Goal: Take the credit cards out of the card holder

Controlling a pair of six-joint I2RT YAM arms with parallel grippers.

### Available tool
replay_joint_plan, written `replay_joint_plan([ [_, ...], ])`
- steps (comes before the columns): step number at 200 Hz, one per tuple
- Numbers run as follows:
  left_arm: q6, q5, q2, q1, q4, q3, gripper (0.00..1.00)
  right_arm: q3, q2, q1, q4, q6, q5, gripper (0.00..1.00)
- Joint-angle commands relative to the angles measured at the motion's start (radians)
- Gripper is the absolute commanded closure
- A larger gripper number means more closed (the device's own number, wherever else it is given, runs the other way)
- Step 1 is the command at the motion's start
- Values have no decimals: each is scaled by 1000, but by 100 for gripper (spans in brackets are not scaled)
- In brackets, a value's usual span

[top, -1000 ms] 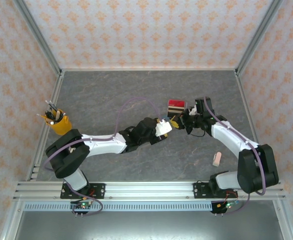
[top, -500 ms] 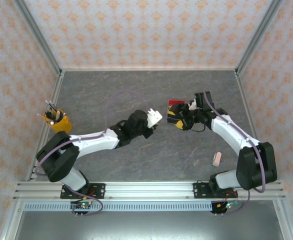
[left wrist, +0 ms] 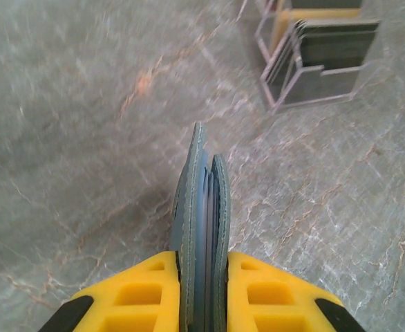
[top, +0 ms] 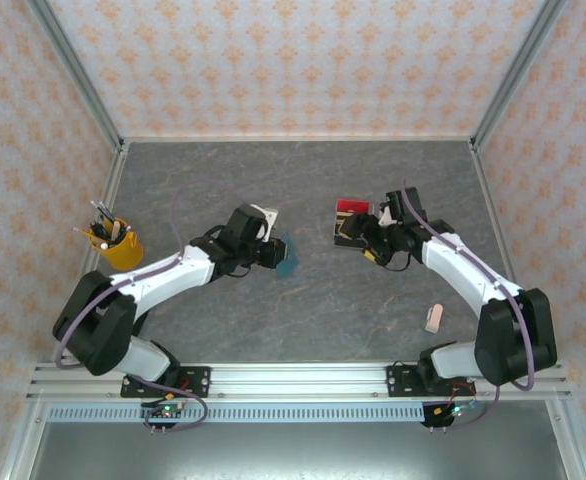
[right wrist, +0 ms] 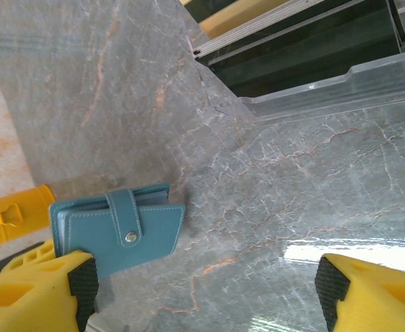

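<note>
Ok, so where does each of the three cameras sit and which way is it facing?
Top external: above and behind the arm bases, looking down on the grey marbled table; both arms show, with left gripper and right gripper.
Left wrist: on the left arm, looking along its yellow fingers, shut on the teal two-leaf card holder, seen edge-on.
Right wrist: on the right arm, looking down at the table between its open yellow fingers.
Shared: both wrist views catch the card holder and the clear plastic box.

Teal-blue card holder [right wrist: 116, 232]; grey veined table [top: 303, 180]; orange-patterned pale walls [top: 293, 60]; yellow cup [top: 120, 252].
</note>
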Motion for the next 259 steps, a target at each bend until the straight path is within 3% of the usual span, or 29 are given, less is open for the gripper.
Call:
replay_joint_plan([
  [1,-111,95,60,20,-77,63,80,-8,34,43,-16,-49,80,17],
  [7,-109,79,72,24,-102,78,74,1,44,56,-24,-60,97,17],
  [36,-166,-23,66,75,-166,100,25,55,110,127,-71,-140,194,17],
  [54,-178,-61,19,102,-170,78,10,100,158,176,-94,-209,251,17],
  [74,-228,-143,-55,108,-179,32,1,149,210,233,-95,-283,280,20],
  [107,-345,-188,-175,116,-156,-92,0,280,344,295,-126,-393,236,26],
  [132,-513,-211,-263,116,-95,-211,0,410,474,317,-189,-470,189,32],
  [175,-726,-139,-330,116,41,-353,0,592,650,319,-282,-533,121,44],
  [218,-830,-18,-249,99,214,-378,13,648,718,319,-311,-523,65,51],
  [259,-881,14,-130,68,305,-351,26,636,722,319,-320,-501,7,57],
])
